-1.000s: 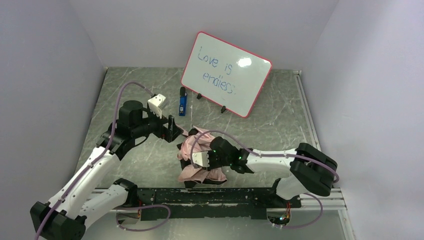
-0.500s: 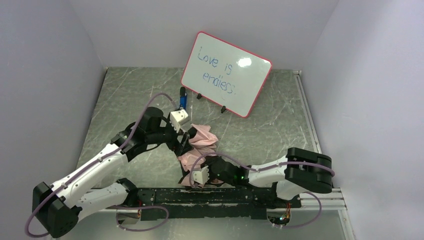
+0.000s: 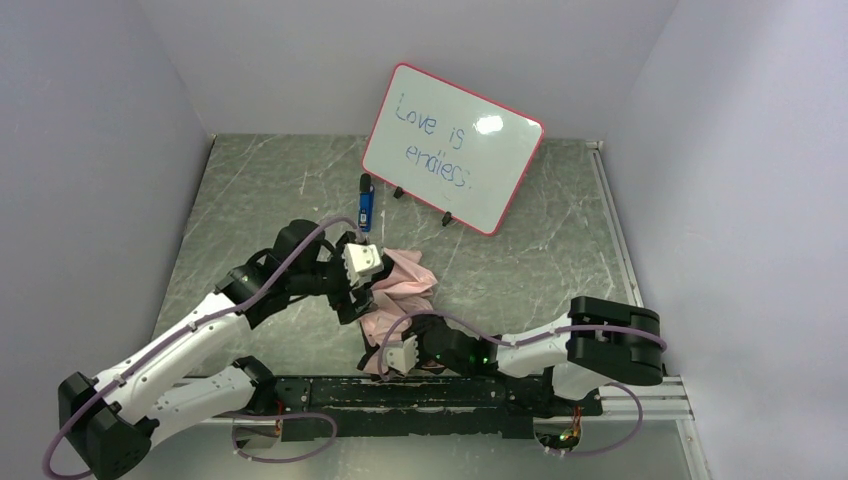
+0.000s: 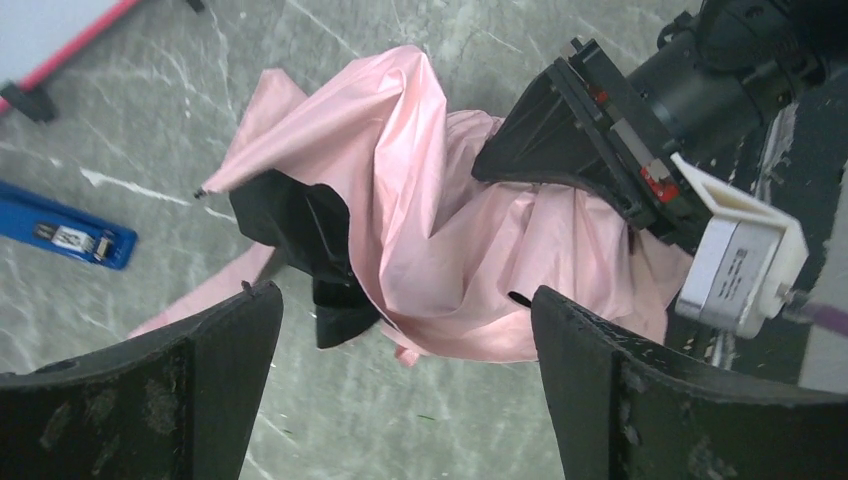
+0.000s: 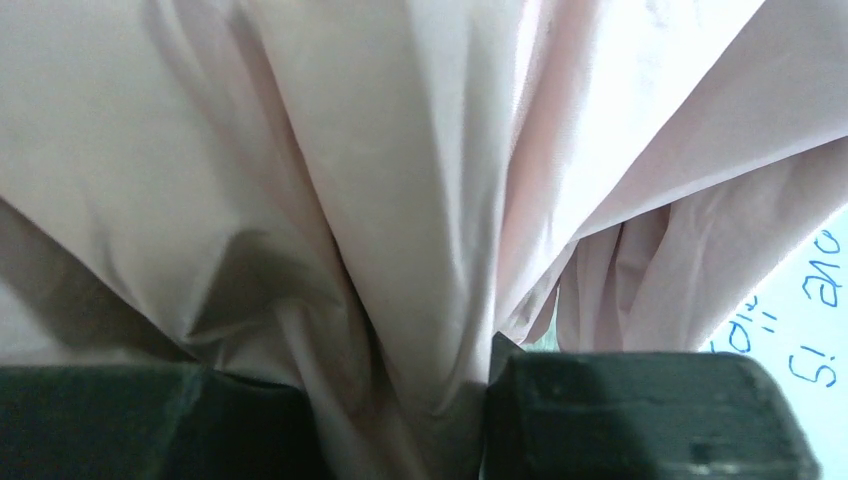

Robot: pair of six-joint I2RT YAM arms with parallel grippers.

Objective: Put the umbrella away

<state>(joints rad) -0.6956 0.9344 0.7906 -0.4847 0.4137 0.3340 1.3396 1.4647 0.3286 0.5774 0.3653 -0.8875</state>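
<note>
**Pink umbrella heaped near front of worktop, both arms at it**

Pink fabric of the umbrella [image 3: 402, 285] lies collapsed in a loose heap on the grey marbled worktop [image 3: 260, 190]. It sits close to the front rail, between the two arms. Black ribs and a dark inner part show among the folds in the left wrist view. Shaft and handle cannot be made out.

Right end effector [image 5: 400, 405]: low at the near side of the heap, fingers drawn in on a bunched fold of the umbrella's fabric, pinching it. Fabric fills nearly the whole right wrist view.

Left end effector [image 4: 402, 300]: fingers spread wide, hanging over the far-left part of the heap, one finger to each side of the fabric. No contact evident.

Red-framed whiteboard [image 3: 453, 147] with blue handwriting stands tilted at the back of the worktop. Blue marker [image 3: 365, 207] lies just left of it, apart from the umbrella.
</note>
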